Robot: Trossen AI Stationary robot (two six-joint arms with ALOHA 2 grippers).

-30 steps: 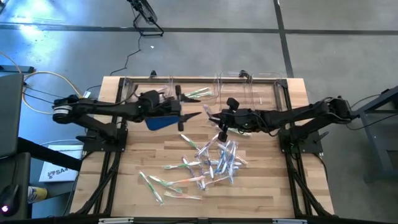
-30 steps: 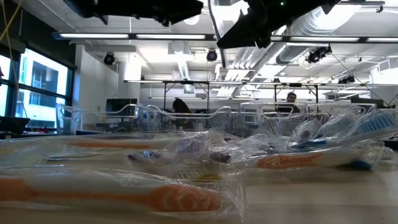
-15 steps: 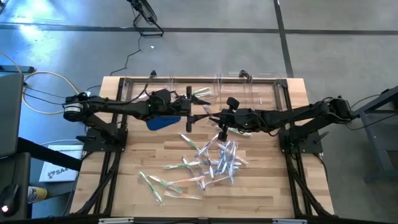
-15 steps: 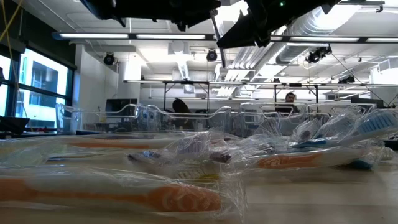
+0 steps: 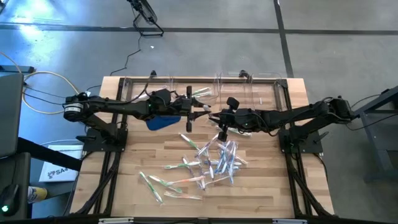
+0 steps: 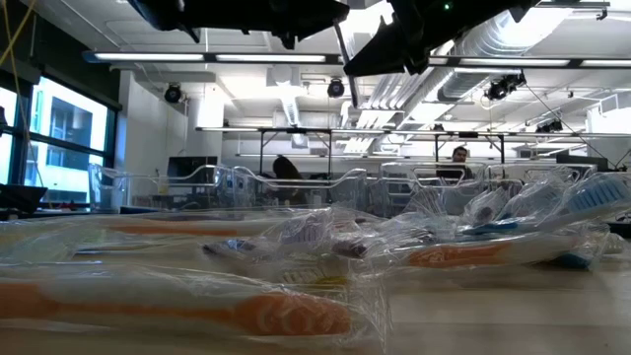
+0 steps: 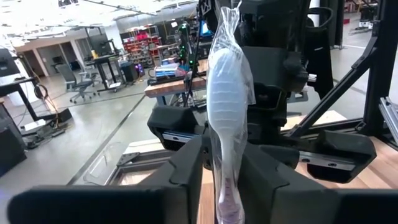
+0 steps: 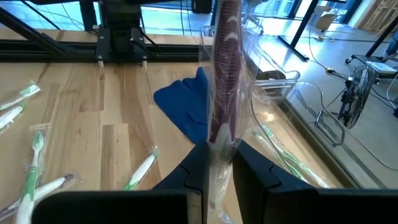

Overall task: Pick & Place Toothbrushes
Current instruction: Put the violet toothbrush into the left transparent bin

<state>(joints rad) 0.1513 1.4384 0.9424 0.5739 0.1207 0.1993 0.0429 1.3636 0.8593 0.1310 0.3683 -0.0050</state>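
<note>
left gripper (image 7: 225, 168) is pinched narrow on a wrapped toothbrush (image 7: 227, 93), clear-whitish, standing up between its fingers w/ the head end poking well above them. right gripper (image 8: 217, 167) is clamped on the same stick afaict, purple-pink handle (image 8: 225, 74) seen through the wrap from its side. so looks like a mid-air handoff, both arms meeting near the back middle of the table (image 5: 134, 180).

risk imo: both pinching one thin stick in slippery wrap, so if one pulls before the other lets go it bends, twists or slides out and drops. could also grab just loose wrap, not the handle.

rest of the toothbrushes (image 5: 214, 158) lie in a loose pile toward the front, a few green ones (image 5: 152, 185) off near the front-left, well apart from the grippers. blue cloth (image 5: 163, 120) sits under the left arm. clear bins (image 5: 245, 88) along the back edge, a couple of green brushes in one.

views: only the wrist cams show the actual grip; the high view gives the layout but the stick is barely visible there. low view just shows wrapped brushes (image 6: 296, 316) up close, an orange one nearest, arms dark overhead.
</note>
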